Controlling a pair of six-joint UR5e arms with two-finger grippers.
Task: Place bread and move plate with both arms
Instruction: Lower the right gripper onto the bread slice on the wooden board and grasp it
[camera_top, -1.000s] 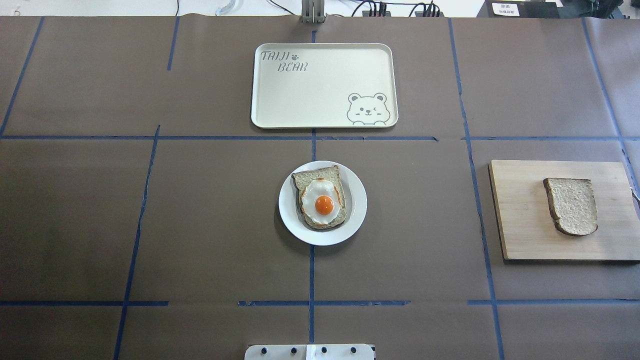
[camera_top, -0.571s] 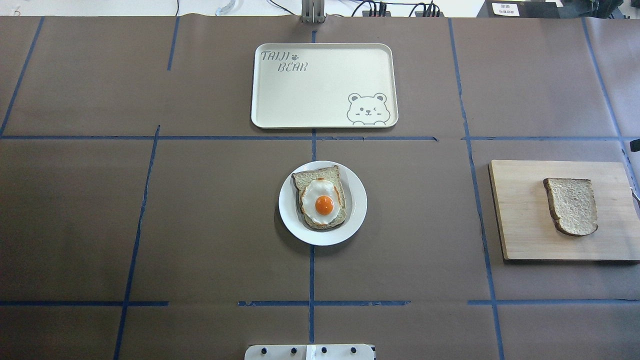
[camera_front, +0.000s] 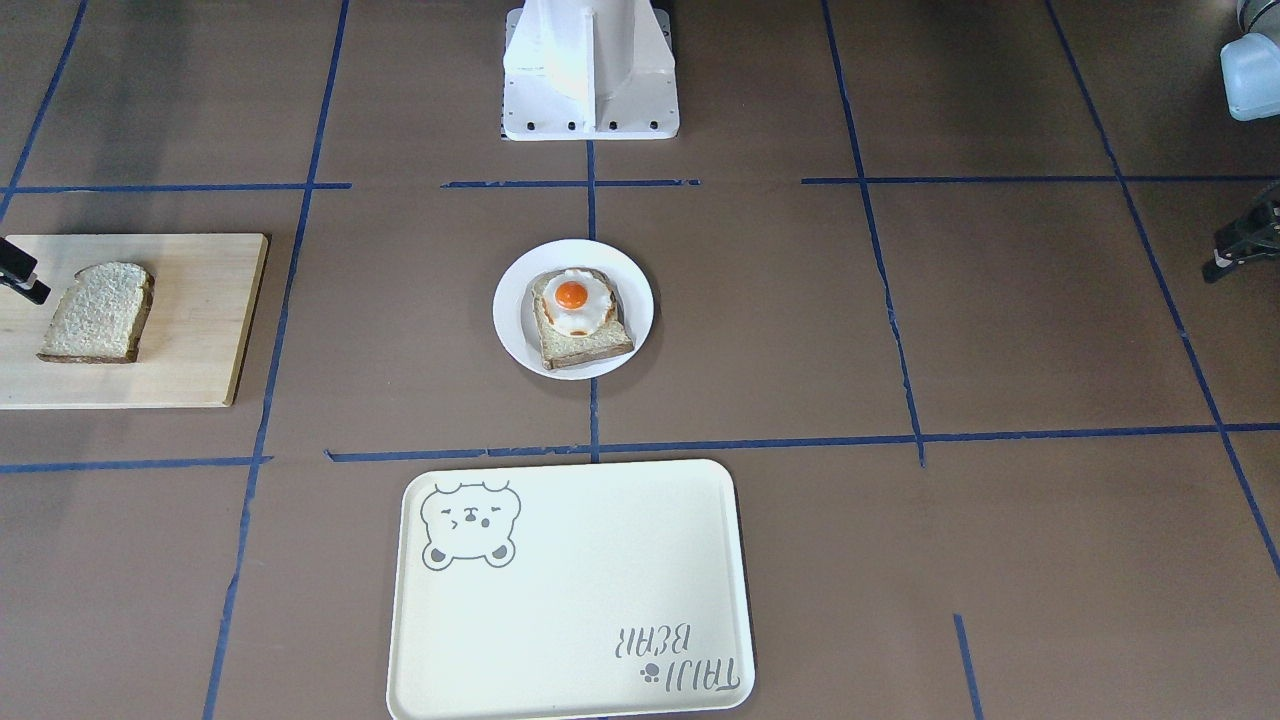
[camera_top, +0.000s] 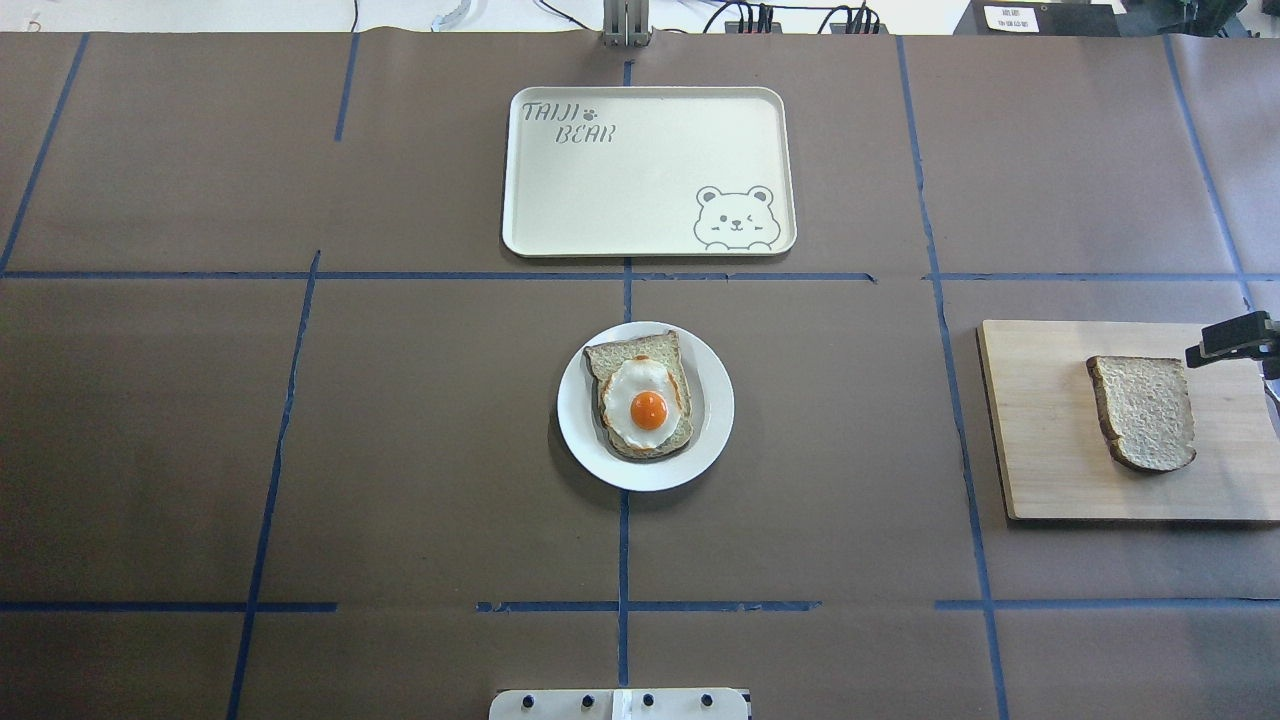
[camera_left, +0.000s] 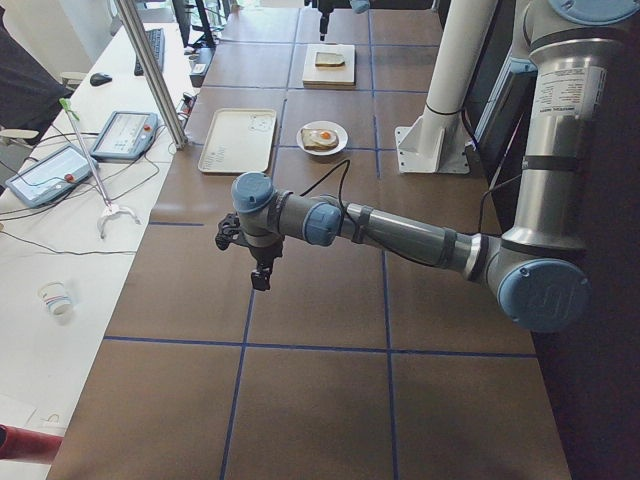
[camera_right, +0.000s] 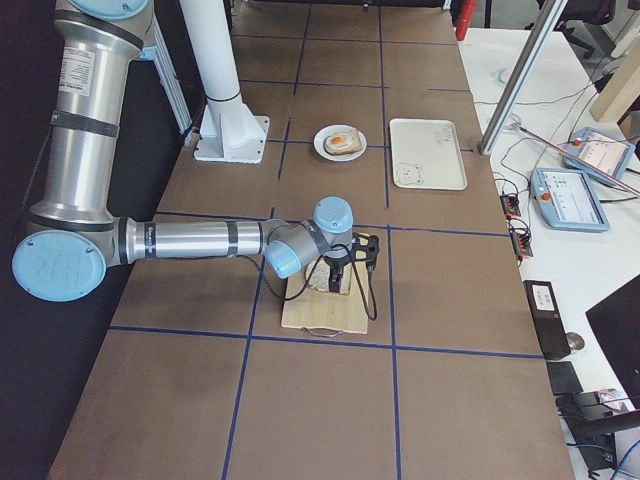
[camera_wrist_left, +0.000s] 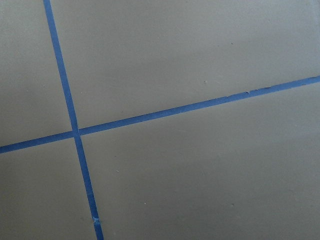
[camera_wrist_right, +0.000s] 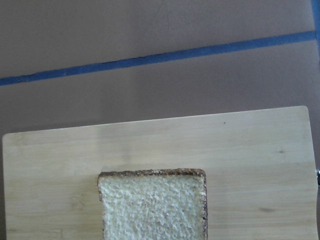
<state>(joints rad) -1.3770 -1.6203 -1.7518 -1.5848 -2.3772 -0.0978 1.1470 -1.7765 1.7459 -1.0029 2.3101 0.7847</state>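
The bread (camera_top: 1143, 413) lies flat on a wooden board (camera_top: 1040, 430) at the right end of the surface (camera_top: 400, 430), its rounded end toward the robot and its straight end away from it. The right fingers (camera_top: 1228, 338) reach in over the board's far right part. Their black tip sits just beside the bread's far right corner, off the slice rather than around it. Only one finger piece shows (the rest is cut off at the frame's edge), so I cannot tell whether they are spread or closed, but they hang above the board. The right wrist view looks down on the slice's straight crust (camera_wrist_right: 152, 172) with bare board beyond it.

The plate (camera_top: 715, 400) sits at the middle of the surface, well apart from the board, carrying a toast slice with a fried egg (camera_top: 647, 400). A cream tray (camera_top: 650, 170) lies beyond it.

The left fingers (camera_front: 1240, 245) hang over bare surface near crossing blue tape lines (camera_wrist_left: 75, 132), far from plate and bread. I cannot tell their state either.
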